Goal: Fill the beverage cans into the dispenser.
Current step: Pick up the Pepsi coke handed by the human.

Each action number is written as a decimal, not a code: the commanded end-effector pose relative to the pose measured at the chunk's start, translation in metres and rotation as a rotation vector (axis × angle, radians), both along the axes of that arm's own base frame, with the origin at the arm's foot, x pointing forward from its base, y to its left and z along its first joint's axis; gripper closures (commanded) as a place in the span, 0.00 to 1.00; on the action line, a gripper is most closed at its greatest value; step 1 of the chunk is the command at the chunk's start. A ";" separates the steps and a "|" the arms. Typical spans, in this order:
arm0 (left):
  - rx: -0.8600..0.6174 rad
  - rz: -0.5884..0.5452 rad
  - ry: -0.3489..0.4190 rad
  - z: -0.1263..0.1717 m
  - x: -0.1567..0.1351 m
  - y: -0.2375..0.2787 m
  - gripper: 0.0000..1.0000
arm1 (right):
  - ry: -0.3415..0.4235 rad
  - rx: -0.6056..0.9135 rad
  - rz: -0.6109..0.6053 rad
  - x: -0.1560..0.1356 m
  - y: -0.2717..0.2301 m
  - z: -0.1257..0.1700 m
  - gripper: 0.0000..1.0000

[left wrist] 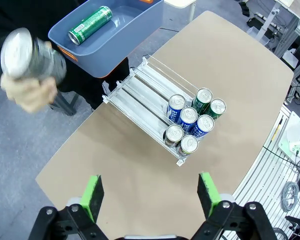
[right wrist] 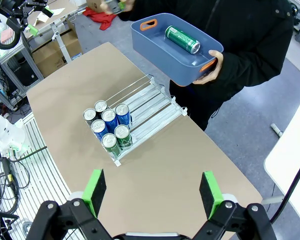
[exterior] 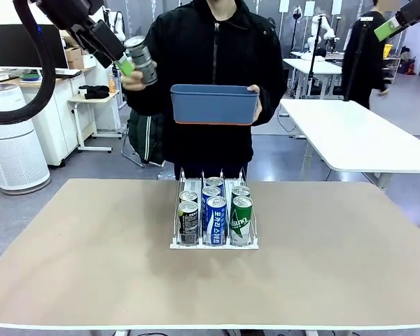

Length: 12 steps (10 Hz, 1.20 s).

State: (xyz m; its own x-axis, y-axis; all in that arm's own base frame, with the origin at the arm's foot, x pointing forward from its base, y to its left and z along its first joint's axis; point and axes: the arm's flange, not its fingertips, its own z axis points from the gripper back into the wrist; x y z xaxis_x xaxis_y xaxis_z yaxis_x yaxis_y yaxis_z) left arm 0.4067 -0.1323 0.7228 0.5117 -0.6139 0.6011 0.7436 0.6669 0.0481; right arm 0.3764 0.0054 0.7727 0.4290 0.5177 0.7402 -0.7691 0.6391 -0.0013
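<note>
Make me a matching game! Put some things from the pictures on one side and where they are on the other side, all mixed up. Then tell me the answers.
Things:
1. grey can
2. lying green can
3. three blue cans
4. two standing green cans

Places:
A. middle lane of the dispenser
B. in the person's raised hand
C. right lane of the dispenser, seen from the front
D. inside the blue bin

Pairs: 1-B, 2-D, 3-A, 4-C
</note>
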 end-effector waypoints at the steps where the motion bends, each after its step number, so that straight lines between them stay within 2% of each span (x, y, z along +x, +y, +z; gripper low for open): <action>1: -0.005 -0.006 0.000 0.000 -0.001 0.002 0.00 | 0.003 0.001 0.002 0.000 0.001 -0.002 0.00; 12: -0.005 -0.006 0.000 0.000 -0.001 0.002 0.00 | 0.003 0.001 0.002 0.000 0.001 -0.002 0.00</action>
